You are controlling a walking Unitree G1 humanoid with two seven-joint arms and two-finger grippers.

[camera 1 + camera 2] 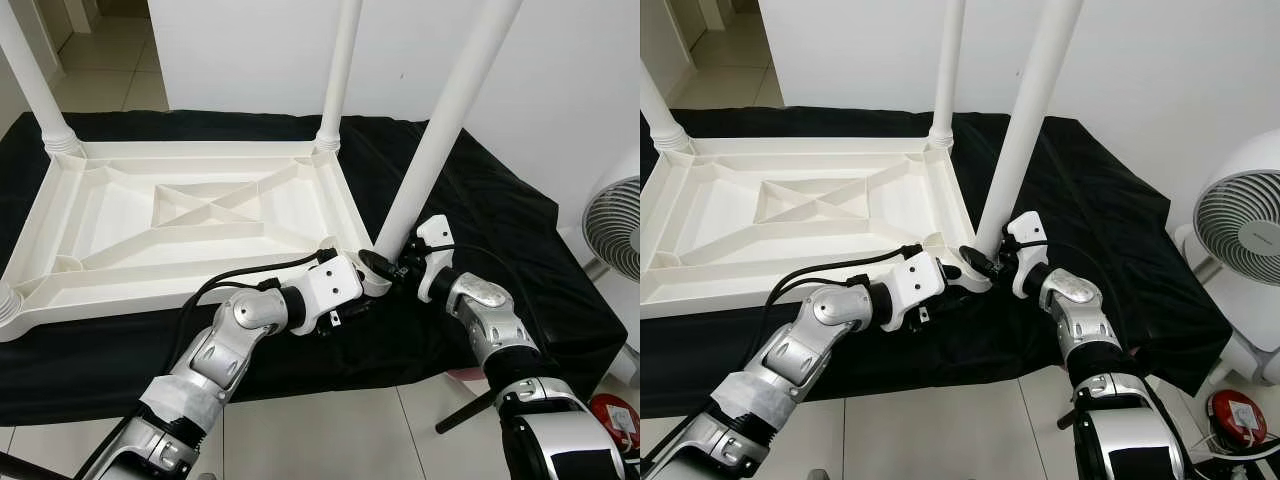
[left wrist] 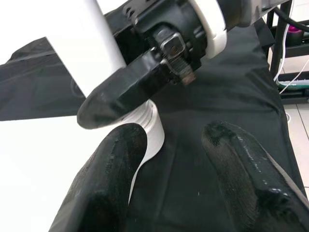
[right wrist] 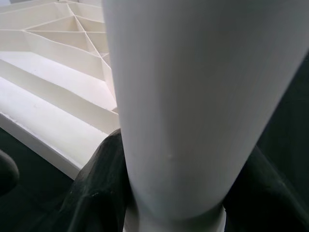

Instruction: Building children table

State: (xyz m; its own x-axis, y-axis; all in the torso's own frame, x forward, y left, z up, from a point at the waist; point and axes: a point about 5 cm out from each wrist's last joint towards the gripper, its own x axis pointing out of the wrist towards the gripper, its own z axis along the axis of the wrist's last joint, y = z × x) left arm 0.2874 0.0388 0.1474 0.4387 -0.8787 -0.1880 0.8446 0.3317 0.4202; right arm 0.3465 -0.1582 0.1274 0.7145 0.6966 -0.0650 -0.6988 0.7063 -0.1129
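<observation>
Your upturned white tabletop (image 1: 190,215) lies on the black cloth (image 1: 480,210). Your left gripper (image 1: 352,283), fingers apart, sits at its near right corner. Your right gripper (image 1: 385,268) is clamped around the base of the tilted table leg (image 1: 440,130) there. Fan (image 1: 612,225) far right.

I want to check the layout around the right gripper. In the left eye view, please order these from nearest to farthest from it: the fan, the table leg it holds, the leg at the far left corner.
From the right gripper:
1. Table leg, clamped between its fingers at the near right corner.
2. Fan, on the floor at the right edge.
3. Far left leg, across the upturned tabletop.
</observation>
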